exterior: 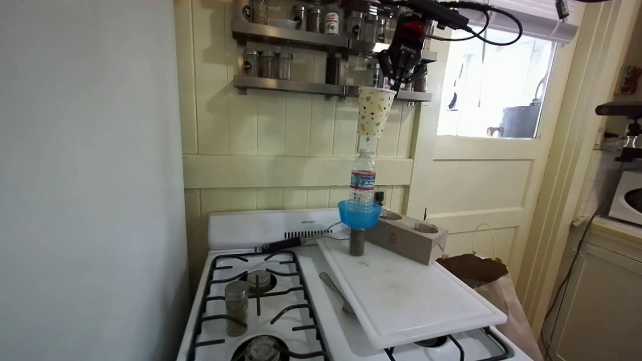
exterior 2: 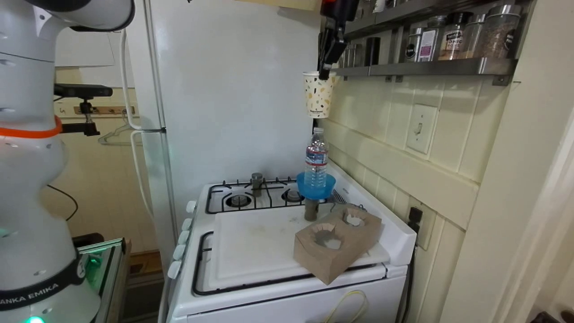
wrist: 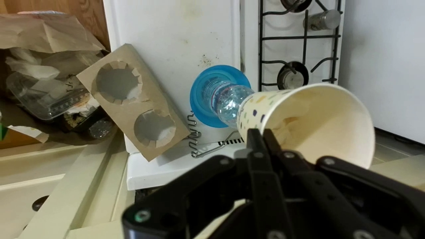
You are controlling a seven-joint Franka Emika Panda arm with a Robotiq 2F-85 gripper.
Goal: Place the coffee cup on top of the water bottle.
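The coffee cup (exterior: 375,113), cream paper with coloured specks, hangs upright above the water bottle (exterior: 362,179). It also shows in an exterior view (exterior 2: 318,99) and, with its open mouth facing the camera, in the wrist view (wrist: 318,122). A small gap separates the cup's base from the bottle's cap in both exterior views. My gripper (wrist: 260,132) is shut on the cup's rim, one finger inside and one outside. The bottle (exterior 2: 316,157) stands upright in a blue bowl (exterior 2: 316,190). In the wrist view the cup hides the bottle's cap (wrist: 229,103).
The bowl rests on a small spice jar (exterior: 357,243) on the white cutting board (exterior: 411,301). A cardboard holder with two holes (exterior 2: 329,255) stands beside the stack. Spice shelves (exterior: 291,82) are on the wall near the gripper. Another jar (exterior: 236,308) stands on the stove grate.
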